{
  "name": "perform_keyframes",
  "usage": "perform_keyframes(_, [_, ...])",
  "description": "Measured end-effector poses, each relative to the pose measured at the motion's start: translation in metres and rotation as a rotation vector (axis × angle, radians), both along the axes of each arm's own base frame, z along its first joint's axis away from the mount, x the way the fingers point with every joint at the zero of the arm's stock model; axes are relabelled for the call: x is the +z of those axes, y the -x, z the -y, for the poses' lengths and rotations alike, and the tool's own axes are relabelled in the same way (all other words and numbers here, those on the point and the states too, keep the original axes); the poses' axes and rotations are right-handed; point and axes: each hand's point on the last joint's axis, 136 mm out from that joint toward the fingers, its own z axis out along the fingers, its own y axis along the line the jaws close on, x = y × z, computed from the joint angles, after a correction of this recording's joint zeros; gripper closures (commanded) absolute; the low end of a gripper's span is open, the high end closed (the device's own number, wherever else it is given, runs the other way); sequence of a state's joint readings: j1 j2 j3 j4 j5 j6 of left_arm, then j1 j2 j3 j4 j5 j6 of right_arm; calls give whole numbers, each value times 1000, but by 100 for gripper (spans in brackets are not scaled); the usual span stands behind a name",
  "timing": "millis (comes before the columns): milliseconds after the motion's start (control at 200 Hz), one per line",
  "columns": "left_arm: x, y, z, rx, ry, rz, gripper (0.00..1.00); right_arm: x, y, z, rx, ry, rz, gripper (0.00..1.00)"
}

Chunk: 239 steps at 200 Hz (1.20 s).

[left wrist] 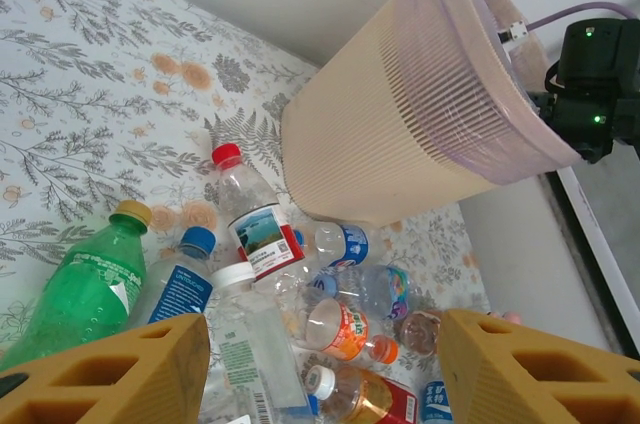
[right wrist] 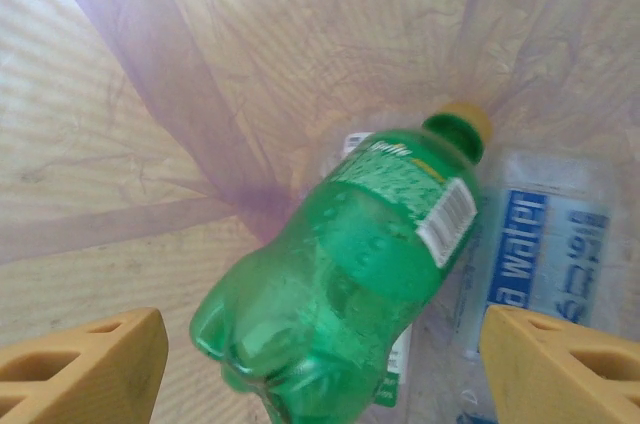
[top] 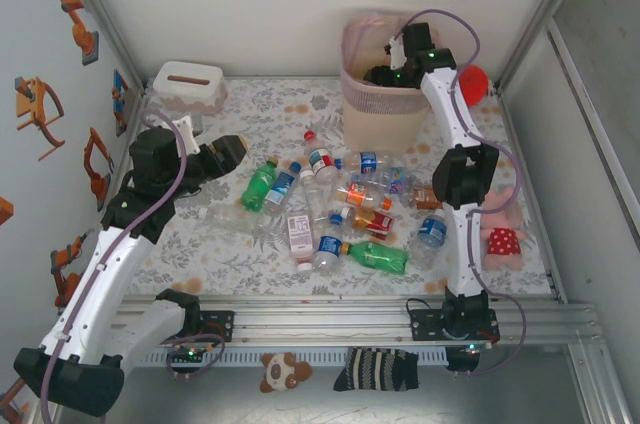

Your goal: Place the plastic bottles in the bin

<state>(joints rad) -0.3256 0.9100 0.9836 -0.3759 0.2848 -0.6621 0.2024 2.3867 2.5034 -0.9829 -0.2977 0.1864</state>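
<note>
Your right gripper (right wrist: pixel 320 316) is hanging spread at the mouth of the bin (top: pixel 385 122) by the far edge of the table (top: pixel 255 104), with a green bottle (right wrist: pixel 350 274) loose beneath it. Your left gripper (left wrist: pixel 320 329) is hovering spread near the plastic bottles (top: pixel 378 257) mid-table.

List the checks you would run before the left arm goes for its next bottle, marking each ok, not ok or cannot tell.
1. Left gripper open and empty: ok, fingers spread wide.
2. Target free to grasp: cannot tell; the red-capped bottle lies ahead, touching its neighbours.
3. Right gripper holds nothing: ok, it is open above the green bottle inside the bin.
4. Bin upright: ok.
5. Bin mouth free: not ok, the right arm reaches over it.
6. Table cleared: not ok, many bottles lie on it.
</note>
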Motion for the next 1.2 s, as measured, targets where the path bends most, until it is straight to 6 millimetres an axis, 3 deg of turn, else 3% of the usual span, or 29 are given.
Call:
perform_keyframes(150, [-2, 1, -1, 7, -1, -7, 38, 7, 1, 1, -3, 1, 13, 19])
perform_keyframes(280, [-8, 0, -5, 27, -12, -24, 38, 27, 4, 1, -1, -6, 48, 20])
perform_keyframes(671, [-49, -2, -32, 175, -60, -171, 38, 139, 34, 7, -1, -49, 251, 20])
perform_keyframes(941, [-87, -3, -66, 383, -89, -317, 42, 202, 69, 14, -1, -72, 364, 21])
perform_keyframes(1197, [-124, 7, -110, 616, -84, -464, 43, 236, 113, 23, -1, -81, 411, 21])
